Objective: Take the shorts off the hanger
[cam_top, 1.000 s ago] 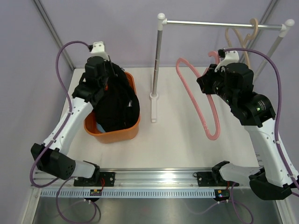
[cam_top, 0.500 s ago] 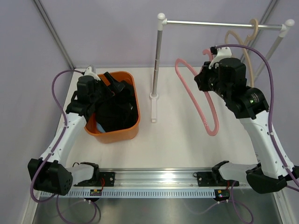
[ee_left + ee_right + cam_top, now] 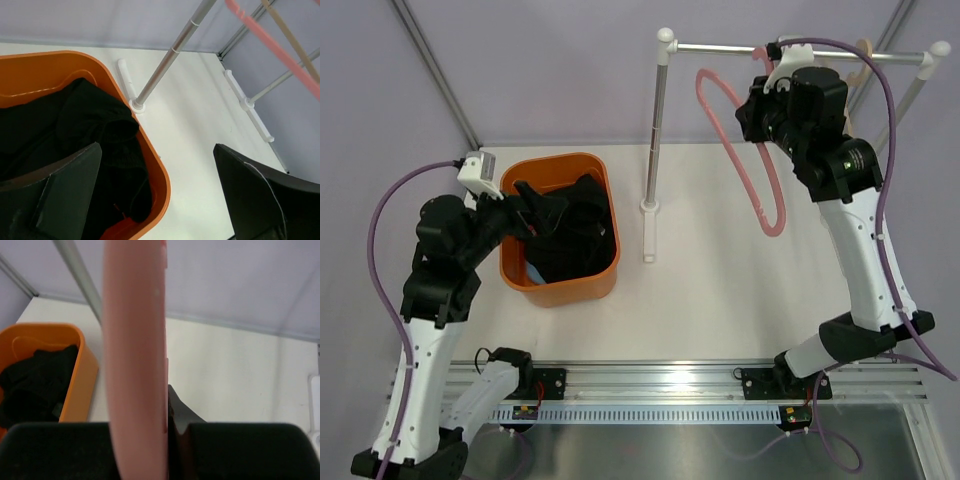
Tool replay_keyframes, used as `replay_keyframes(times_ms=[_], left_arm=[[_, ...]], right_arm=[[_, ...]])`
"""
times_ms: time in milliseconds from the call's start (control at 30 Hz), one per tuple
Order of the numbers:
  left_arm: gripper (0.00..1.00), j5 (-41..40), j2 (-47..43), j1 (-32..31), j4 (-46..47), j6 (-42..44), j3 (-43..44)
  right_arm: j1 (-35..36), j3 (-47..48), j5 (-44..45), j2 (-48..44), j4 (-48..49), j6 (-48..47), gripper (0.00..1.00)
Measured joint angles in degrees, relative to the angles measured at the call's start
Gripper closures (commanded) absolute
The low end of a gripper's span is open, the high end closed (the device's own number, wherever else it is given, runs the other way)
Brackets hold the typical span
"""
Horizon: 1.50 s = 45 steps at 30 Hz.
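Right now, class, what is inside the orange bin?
The orange bin holds the black shorts, crumpled in a heap. A small blue patch shows at its near left corner. The bin's floor and anything beneath the shorts are covered.

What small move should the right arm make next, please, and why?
Probably hang the pink hanger on the rail and let go: the shorts already lie in the orange bin, and the right gripper holds the bare hanger close to the rail.
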Motion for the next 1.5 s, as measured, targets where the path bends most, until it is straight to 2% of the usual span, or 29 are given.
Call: replay_keyframes(times_ms=[200,367,867,1100,1333,1367,1500], left_arm=[[0.01,-2.8,-8.2,0.0,-2.7,4.1,-6.2],[0.01,-3.6,-10.6,0.0,-4.3,4.8,-10.6],[0.01,-6.9,-14.8,0.0,-4.5,5.7,-19.0],[0.01,-7.4,-14.8,0.0,-4.5,5.9,-21.6],[0.01,-7.5,-14.8,0.0,-4.8,5.9,-22.7],[0.01,-7.5,-14.8,0.0,-4.8,5.9,-22.7],[0.01,-7.5,-15.1,0.0,-5.3,5.9,-22.7]], right_arm=[[-2.1,18.4,-0.1,11.4,-1.0,-1.0,1.00],[-3.2,27.2,-0.9,19.3,-2.2,-1.2,1.00],[-7.1,29.8,-4.1,29.4,-1.6,-0.3,1.00],[-7.1,23.3,-4.1,27.0,3.3,0.6,0.98],[-7.1,17.0,-3.8,22.6,4.7,2.2,0.76],[-7.1,16.6,-3.8,22.2,4.6,2.4,0.68],[-7.1,15.7,-3.7,21.3,4.5,3.2,0.50]])
